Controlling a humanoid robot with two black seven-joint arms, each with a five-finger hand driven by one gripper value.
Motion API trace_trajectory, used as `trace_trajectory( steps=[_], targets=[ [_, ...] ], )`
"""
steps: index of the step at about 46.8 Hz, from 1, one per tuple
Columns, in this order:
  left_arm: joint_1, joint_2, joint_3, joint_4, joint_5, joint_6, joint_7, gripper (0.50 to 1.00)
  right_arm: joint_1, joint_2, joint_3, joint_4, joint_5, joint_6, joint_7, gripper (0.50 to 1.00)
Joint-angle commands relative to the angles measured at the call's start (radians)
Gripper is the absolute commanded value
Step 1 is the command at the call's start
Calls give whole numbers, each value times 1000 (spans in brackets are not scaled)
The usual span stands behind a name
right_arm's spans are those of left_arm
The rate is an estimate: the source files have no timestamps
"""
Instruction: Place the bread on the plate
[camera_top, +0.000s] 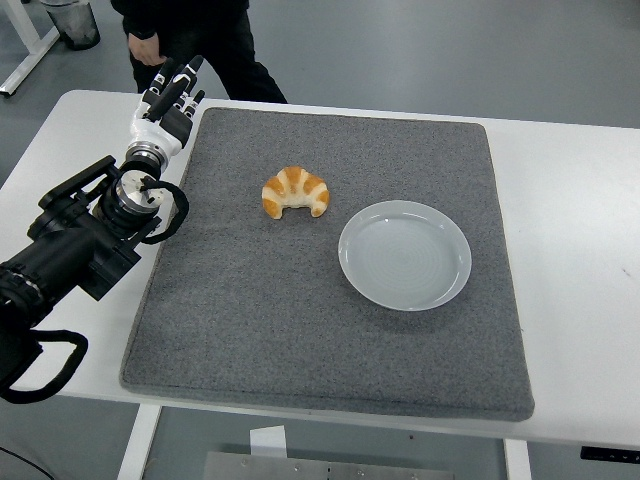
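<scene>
From my seat at the controls, nothing of the job looks done yet. The bread (296, 191), a croissant with its curved back toward the far side of the table, lies flat on the grey mat (250, 330), a little up and left of the mat's centre. The plate (404, 254) sits just beside it at about four o'clock from the croissant; it is pale, round and bare, and a narrow strip of mat shows between the two, so they are not touching. My left hand (170, 100) is up at about ten o'clock from the bread, over the mat's far left corner and well apart from it, with the black forearm running back toward the picture's left edge. Its fingers are stretched out roughly straight and held close together, pointing away from me, and they have hold of nothing. The right arm does not show at all. A person (190, 40) in dark clothes stands beyond the table's far edge at twelve o'clock, near that hand. By my judgement the whole task is still ahead: bring the hand across toward four o'clock to reach the croissant, close on it, lift, carry it the short way to the plate and let go.
</scene>
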Motion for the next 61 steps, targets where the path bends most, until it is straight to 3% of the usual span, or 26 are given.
trace_trajectory(
  steps=[1, 24, 35, 42, 49, 55, 61],
  targets=[
    [0, -1, 3, -1, 2, -1, -1, 1000, 0, 0, 0, 0, 0, 0, 0, 952],
    [-20, 14, 47, 8, 21, -14, 5, 1000, 0, 0, 0, 0, 0, 0, 0, 952],
    [-38, 45, 52, 6, 262, 9, 3, 1000, -2, 0, 0, 0, 0, 0, 0, 952],
    [-71, 77, 52, -28, 389, 72, 0, 1000, 0, 0, 0, 0, 0, 0, 0, 952],
    [-97, 99, 61, -50, 530, 49, 3, 1000, -2, 0, 0, 0, 0, 0, 0, 952],
    [-118, 143, 138, -118, 663, 48, 8, 1000, 0, 0, 0, 0, 0, 0, 0, 952],
    [-156, 197, 270, -202, 676, 48, 9, 1000, 0, 0, 0, 0, 0, 0, 0, 952]
  ],
)
